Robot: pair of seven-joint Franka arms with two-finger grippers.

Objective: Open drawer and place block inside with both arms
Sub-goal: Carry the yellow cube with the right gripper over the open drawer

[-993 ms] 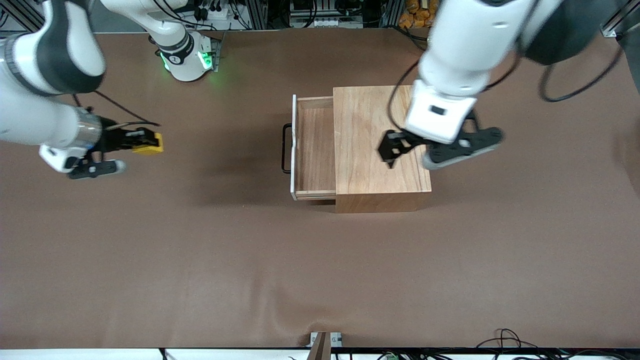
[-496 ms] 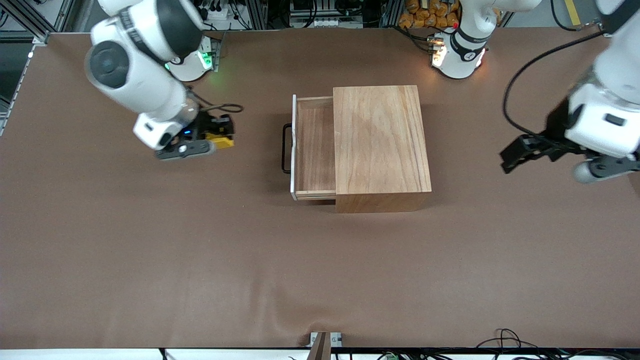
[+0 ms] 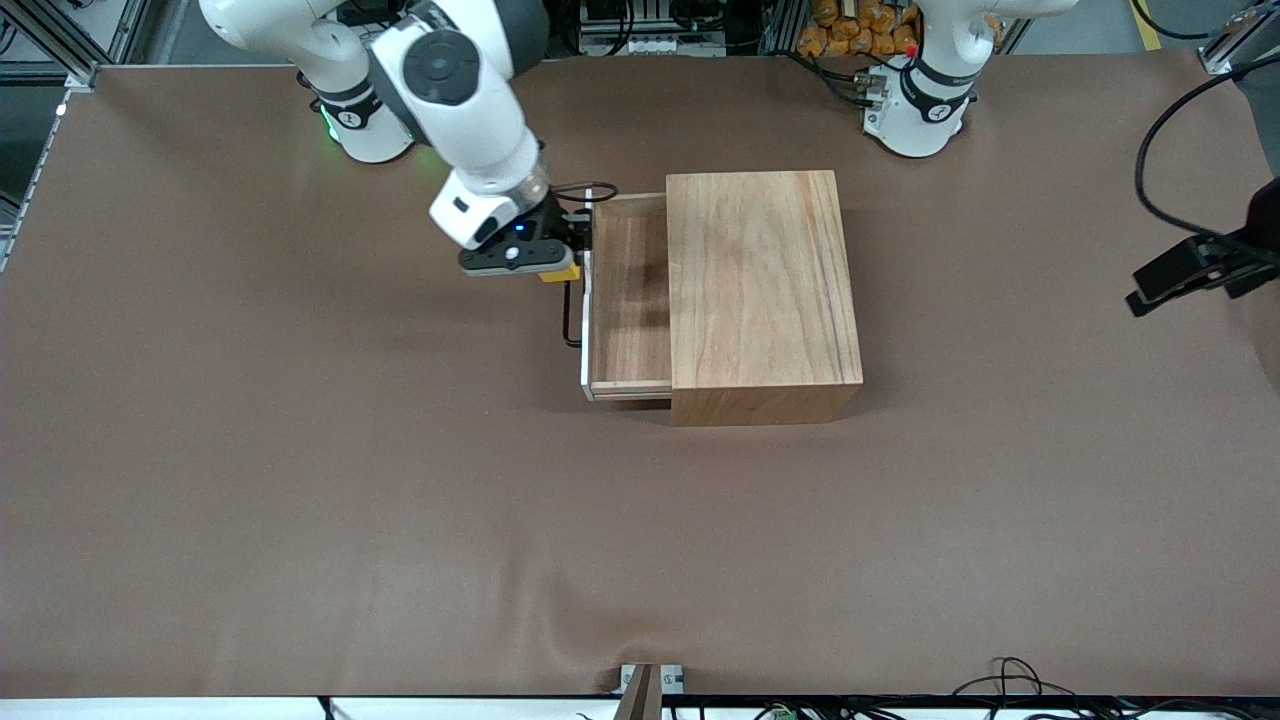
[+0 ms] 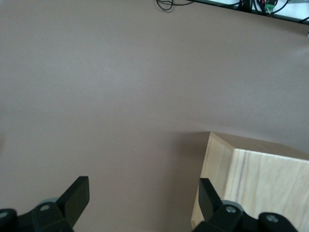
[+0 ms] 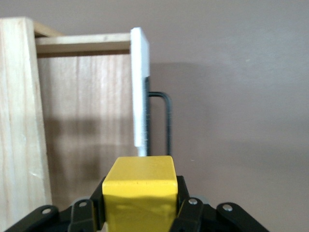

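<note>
Yellow block (image 5: 140, 186): small cube clamped between the closed fingers of the right gripper (image 3: 560, 262); carried in the air, over the drawer's front panel and handle, not yet over the tray.
Drawer (image 3: 628, 300): light-wood tray pulled part-way out of the wooden box (image 3: 760, 290), toward the right arm's end of the table; white-edged front panel (image 5: 140, 87) upright, black U-shaped handle (image 5: 164, 121) on its outer face.
Key relation: the open tray lies just past the front panel from the block, on the box side; judged, the carry needs only a short further travel toward the box before release.
Long axis: the exposed tray floor runs along the panel, from farther to nearer the front camera; across that, from panel to box, it is narrow, so this is the direction where the aim seems to matter most.
Clearance: in the right wrist view the block appears above the panel's top edge; how much room it has cannot be told.
Nearer arm: right, which comes from the base with the green light.
Left gripper (image 4: 140, 198): fingers spread wide, holding nothing; still moving away over bare table at the left arm's end, well apart from the box.
Table (image 3: 400, 500): brown mat.
</note>
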